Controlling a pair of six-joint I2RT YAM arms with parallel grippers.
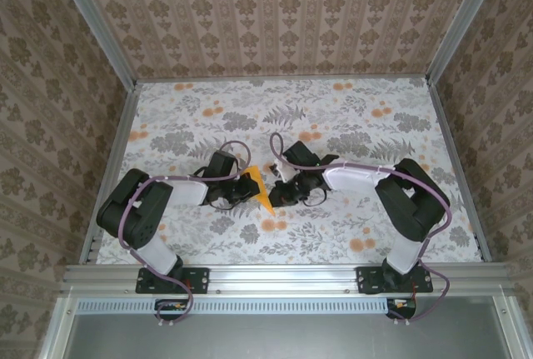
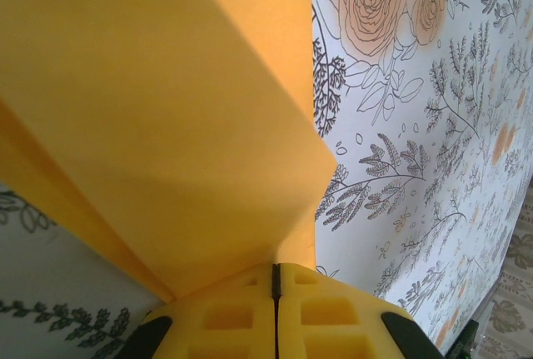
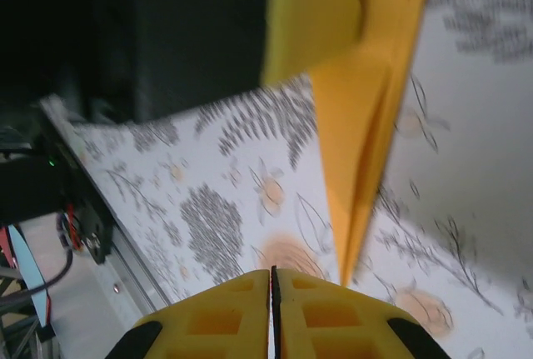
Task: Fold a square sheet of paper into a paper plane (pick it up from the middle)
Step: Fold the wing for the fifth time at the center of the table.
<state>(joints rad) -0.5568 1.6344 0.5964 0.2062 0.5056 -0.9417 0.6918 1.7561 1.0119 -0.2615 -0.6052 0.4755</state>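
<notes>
Lighting evenly and softly from above in the overhead view, casting faint shadows under both arms. Blurring heavily in the right wrist view, smearing the floral table [image 3: 466, 67]. Shading softly across the folded orange-yellow paper [image 2: 166, 126].

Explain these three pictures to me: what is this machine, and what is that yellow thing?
These are two robot arms bolted at the near edge of a table covered in a flowery cloth. The wide picture looks down from above. The other two come from small cameras on each wrist, looking past that arm's own jaws. The yellow thing is a folded paper plane, lying between the arms. The left gripper has its jaws closed on the paper plane. The right gripper is slightly open, with the plane's point just ahead of it; whether it pinches the paper is hard to tell.
</notes>
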